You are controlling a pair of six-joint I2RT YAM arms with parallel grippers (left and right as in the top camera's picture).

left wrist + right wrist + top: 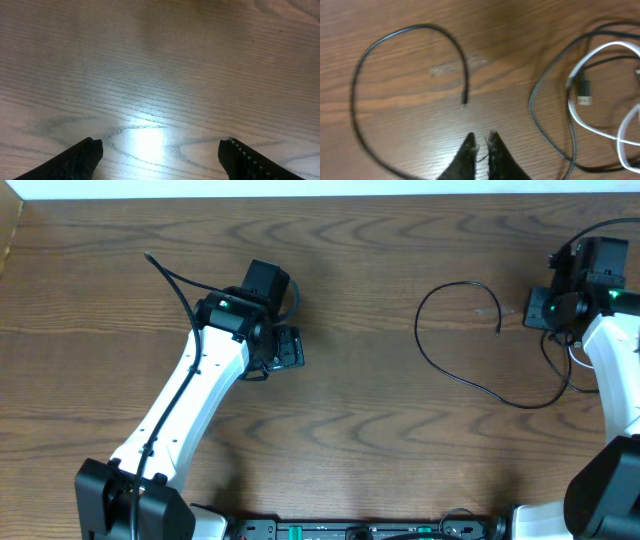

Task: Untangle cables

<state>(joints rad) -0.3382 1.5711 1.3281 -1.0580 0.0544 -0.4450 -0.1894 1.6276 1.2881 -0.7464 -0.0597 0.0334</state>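
looks like a robotics lab bench, not a home or office. two white-and-black robot arms, left arm [190, 390] and right arm [615, 370], are mounted at the near edge of a wood-grain tabletop [380, 450]. a green status led [222, 304] glows near the left wrist, and there's another on the right. a black base rail [360, 530] with connectors and wiring runs along the near edge between the arm bases. a harness cable [172, 285] is routed along the left arm. only a thin black cable [450, 365] and a white cable [600, 52] lie loose on the wood. no household or desk items show.
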